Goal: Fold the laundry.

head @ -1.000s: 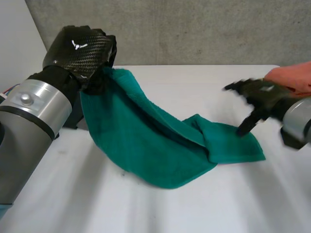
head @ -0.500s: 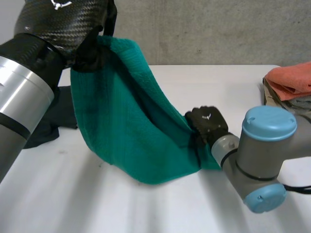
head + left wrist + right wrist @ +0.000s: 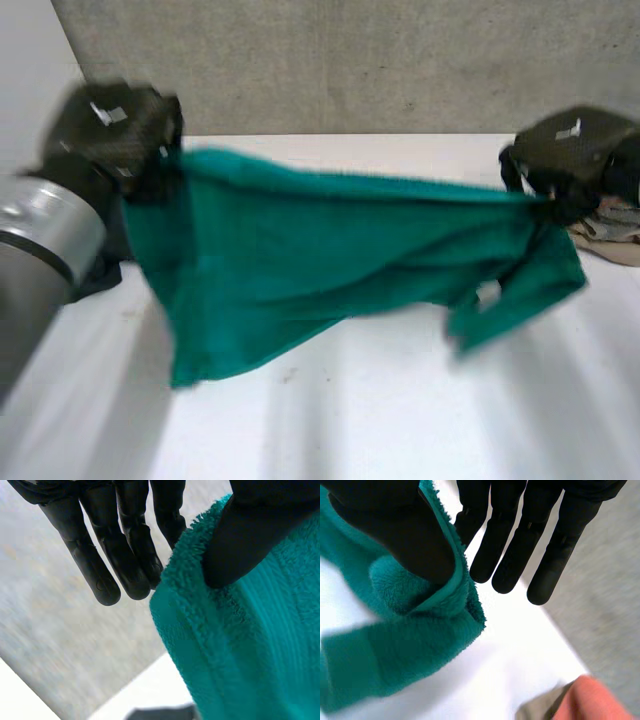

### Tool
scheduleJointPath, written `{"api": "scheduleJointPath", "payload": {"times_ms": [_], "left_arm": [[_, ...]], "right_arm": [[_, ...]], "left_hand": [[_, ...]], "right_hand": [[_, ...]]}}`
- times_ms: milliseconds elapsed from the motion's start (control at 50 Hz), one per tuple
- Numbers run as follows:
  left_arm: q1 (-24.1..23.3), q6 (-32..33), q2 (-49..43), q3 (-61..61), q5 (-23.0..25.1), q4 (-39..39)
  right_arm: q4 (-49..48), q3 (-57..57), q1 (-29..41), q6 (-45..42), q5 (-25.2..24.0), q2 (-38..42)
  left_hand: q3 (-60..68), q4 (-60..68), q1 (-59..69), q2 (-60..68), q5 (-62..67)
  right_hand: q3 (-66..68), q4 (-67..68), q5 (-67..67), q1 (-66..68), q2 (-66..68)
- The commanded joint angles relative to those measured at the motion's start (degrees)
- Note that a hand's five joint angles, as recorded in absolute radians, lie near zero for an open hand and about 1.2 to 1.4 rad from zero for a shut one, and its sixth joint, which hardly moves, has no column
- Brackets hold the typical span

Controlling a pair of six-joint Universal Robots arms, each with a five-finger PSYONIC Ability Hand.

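The teal terry towel (image 3: 330, 250) is hanging stretched above the white table (image 3: 400, 420) between the black left hand (image 3: 110, 130) and black right hand (image 3: 575, 150); wrist views are showing each thumb pinching its upper edge, with an orange cloth (image 3: 585, 700) lying near the right one

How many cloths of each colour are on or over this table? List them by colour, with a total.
teal towel: 1
dark cloth: 1
orange cloth: 1
beige cloth: 1
grey cloth: 1
Total: 5
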Motion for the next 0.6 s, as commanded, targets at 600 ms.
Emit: {"api": "scheduleJointPath", "payload": {"times_ms": [600], "left_arm": [[-2.0, 0.0, -13.7, 18.7, -1.6, 16.4]], "right_arm": [[-30.4, -8.7, 3.2, 9.1, -0.3, 8.8]], "left_hand": [[11.6, 11.2, 14.0, 11.3, 14.2]], "right_hand": [[11.7, 11.3, 12.5, 15.4, 12.2]]}}
